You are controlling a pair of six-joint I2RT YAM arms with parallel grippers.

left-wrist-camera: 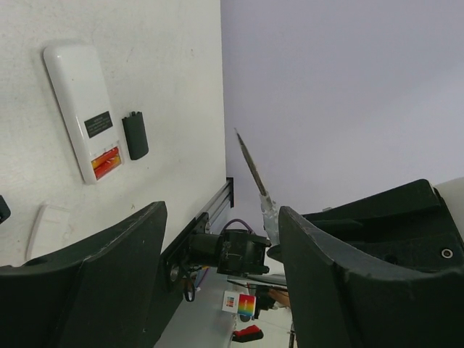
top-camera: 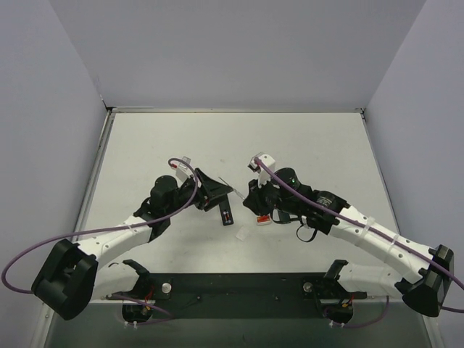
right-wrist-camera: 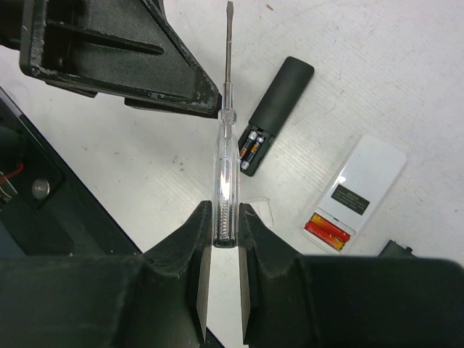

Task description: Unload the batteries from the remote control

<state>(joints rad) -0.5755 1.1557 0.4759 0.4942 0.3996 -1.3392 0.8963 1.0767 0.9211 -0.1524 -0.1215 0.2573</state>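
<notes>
Both batteries (right-wrist-camera: 251, 147) are seen seated in the black remote (right-wrist-camera: 284, 90) on the table (compartment uncovered); none is out yet. A screwdriver (right-wrist-camera: 225, 138) is clamped by the right gripper (right-wrist-camera: 225, 243); the left gripper (left-wrist-camera: 221, 246) is spread, empty.

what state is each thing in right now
slim black bar-shaped remote: battery compartment open
two tiny dark cylindrical batteries: seated in that compartment
white rounded plastic remote: compartment open
small flat black rectangular cover: off, lying beside the white remote
clear-handled metal screwdriver: held by right end effector
right end effector: shut on screwdriver
left end effector: open, empty
</notes>
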